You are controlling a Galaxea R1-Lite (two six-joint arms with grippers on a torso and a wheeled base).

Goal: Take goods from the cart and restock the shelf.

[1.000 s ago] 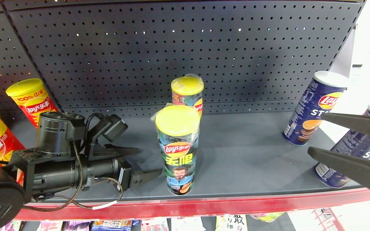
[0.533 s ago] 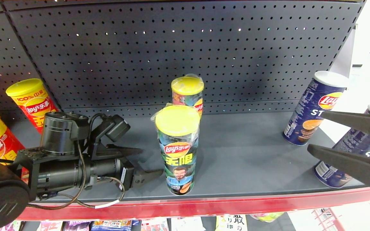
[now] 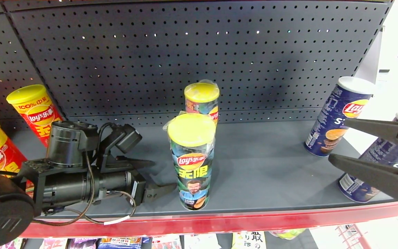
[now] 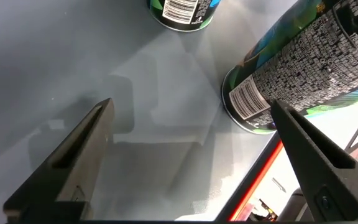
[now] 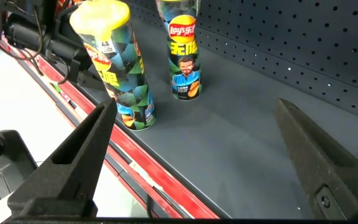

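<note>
The left gripper (image 3: 164, 174) lies low over the shelf (image 3: 264, 166), jaws spread wide, just beside the front can (image 3: 192, 162). Whether the nearer finger brushes its foot I can't make out. The right gripper (image 3: 339, 141) hangs off to the right, likewise spread and holding nothing.

The front can stands upright near the shelf's red lip, with the back can (image 3: 201, 100) close behind it. I'd judge it light: a stiff card tube that dents if pinched hard, tall and easy to tip, in a loose clear film that looks slippery. It is best taken across the body at about mid-height, below the yellow lid (image 3: 191, 129), never by the lid.

The back can is half hidden by the front one. A blue can (image 3: 380, 154) at the right is cut off by the right gripper's finger.
</note>
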